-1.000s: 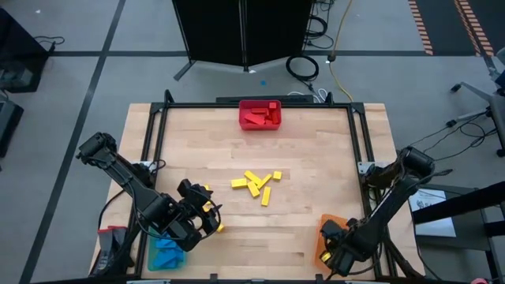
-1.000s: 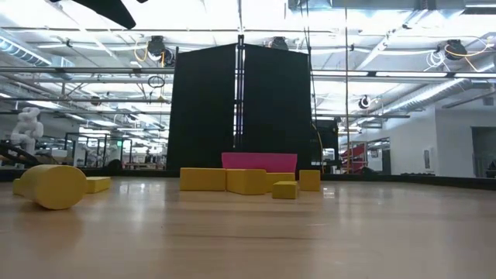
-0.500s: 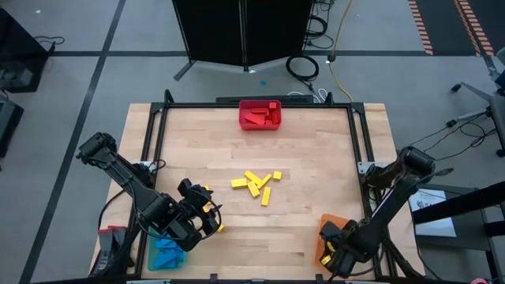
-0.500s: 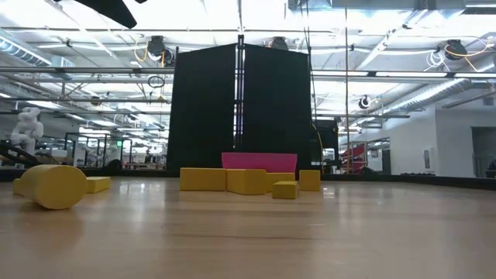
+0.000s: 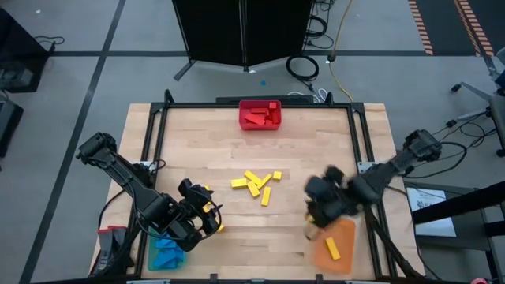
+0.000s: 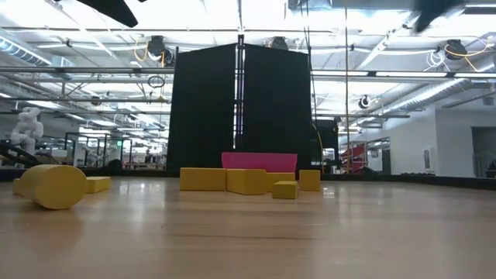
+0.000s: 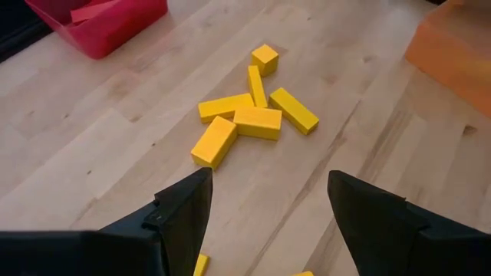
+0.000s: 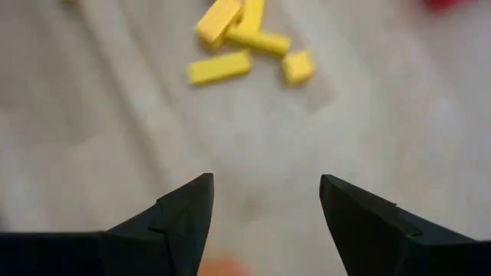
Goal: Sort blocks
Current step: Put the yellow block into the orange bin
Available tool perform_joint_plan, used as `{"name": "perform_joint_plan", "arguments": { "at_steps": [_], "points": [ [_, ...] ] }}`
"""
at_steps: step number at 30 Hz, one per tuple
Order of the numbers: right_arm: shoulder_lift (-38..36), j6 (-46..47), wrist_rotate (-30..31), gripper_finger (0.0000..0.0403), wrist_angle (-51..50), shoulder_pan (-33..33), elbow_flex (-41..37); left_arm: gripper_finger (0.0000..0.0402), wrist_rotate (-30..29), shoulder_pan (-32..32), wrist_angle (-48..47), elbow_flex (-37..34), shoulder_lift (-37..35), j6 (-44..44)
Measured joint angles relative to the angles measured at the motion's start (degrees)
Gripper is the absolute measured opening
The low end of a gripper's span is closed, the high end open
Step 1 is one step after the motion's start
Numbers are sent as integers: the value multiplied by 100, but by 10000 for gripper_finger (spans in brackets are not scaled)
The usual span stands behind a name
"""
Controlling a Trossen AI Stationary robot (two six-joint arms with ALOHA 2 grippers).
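High view: yellow blocks (image 5: 255, 184) clustered mid-table.

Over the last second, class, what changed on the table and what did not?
The right gripper lifted off the orange bin, empty and open, and swung toward the yellow blocks. One yellow block now lies uncovered in that bin. The left gripper, red bin and blue bin stayed put.

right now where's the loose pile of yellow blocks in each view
High view: yellow blocks at table centre.
Low view: a row mid-picture, before the red bin.
Left wrist view: upper middle.
Right wrist view: near the top.
Shared landmark: the red bin, only just visible in the right wrist view.
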Motion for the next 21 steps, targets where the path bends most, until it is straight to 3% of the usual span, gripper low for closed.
{"name": "perform_joint_plan", "arguments": {
  "at_steps": [6,10,16,21],
  "points": [
    [238,-3064,-403,237,961,-1756,-2,264,0,0,7,-2,0,-7],
    [409,-4507,-793,246,1767,-2626,-2,264,0,0,15,0,0,-20],
    [816,-5560,-1612,270,2092,-3456,-2,264,6,0,11,0,0,-158],
    [1439,-6092,-1980,293,2063,-3627,-2,264,18,0,7,-2,-2,-164]
  ]
}}
